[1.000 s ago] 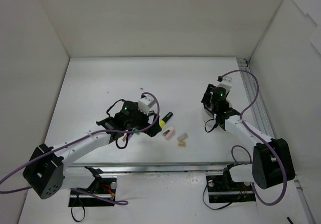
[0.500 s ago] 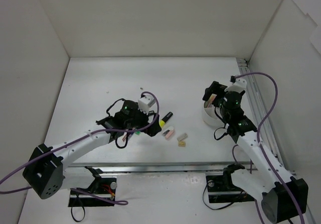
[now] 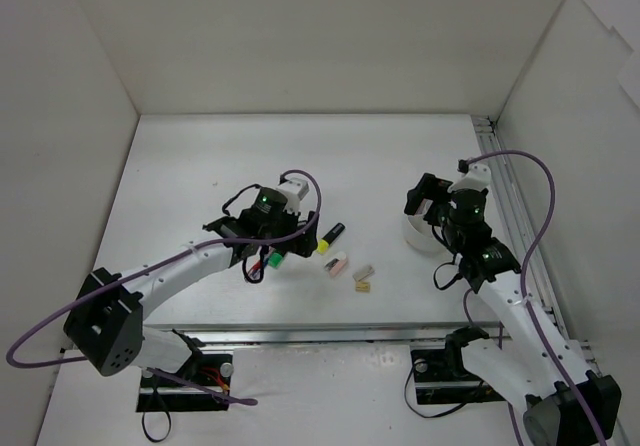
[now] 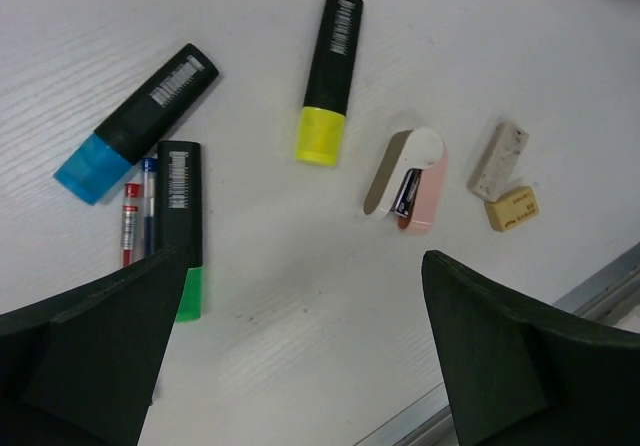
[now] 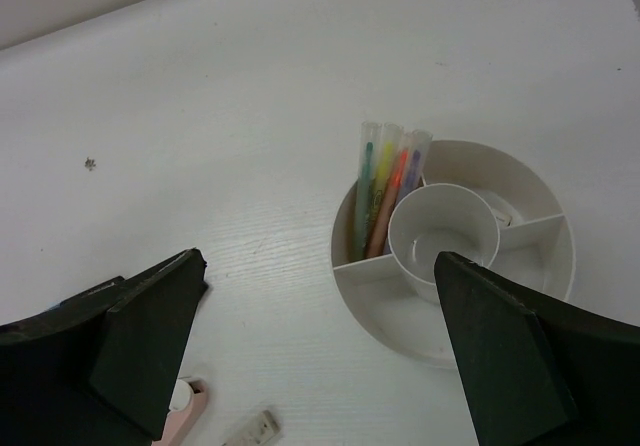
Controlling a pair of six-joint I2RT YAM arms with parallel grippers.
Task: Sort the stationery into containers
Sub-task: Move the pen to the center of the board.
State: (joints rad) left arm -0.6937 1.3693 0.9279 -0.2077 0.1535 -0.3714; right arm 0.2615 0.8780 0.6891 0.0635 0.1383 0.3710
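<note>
**A:** Left gripper (image 4: 302, 258) status?

**B:** Jaws wide apart, nothing between them, hovering over the loose stationery. Nearest its left finger is the green highlighter (image 4: 182, 228), which touches two thin pens (image 4: 135, 221), one red and one blue. The blue highlighter (image 4: 138, 124) is just beyond, at an angle. The yellow highlighter (image 4: 330, 76) lies on its own, mid-view. The pink stapler (image 4: 410, 181), grey eraser (image 4: 498, 161) and tan eraser (image 4: 512, 209) are to the right, grey and tan just beside each other.

**A:** Right side?

**B:** Right gripper (image 5: 320, 261) is also spread and empty, above the white tub (image 5: 572, 256). A few thin coloured pens (image 5: 385, 191) stand in the compartment beside the inner cup (image 5: 443, 236). The cup looks empty.

**A:** Best pick for the left?

**B:** I'd take the yellow highlighter, since it's clear all round. Set the fingers across its width, centre them on the black body, and come straight down. The green one risks dragging the pens along.

**A:** Placement?

**B:** The tub is well apart from the pile, on the right arm's side. Tip the highlighter end-down into a free compartment, not the cup.
</note>
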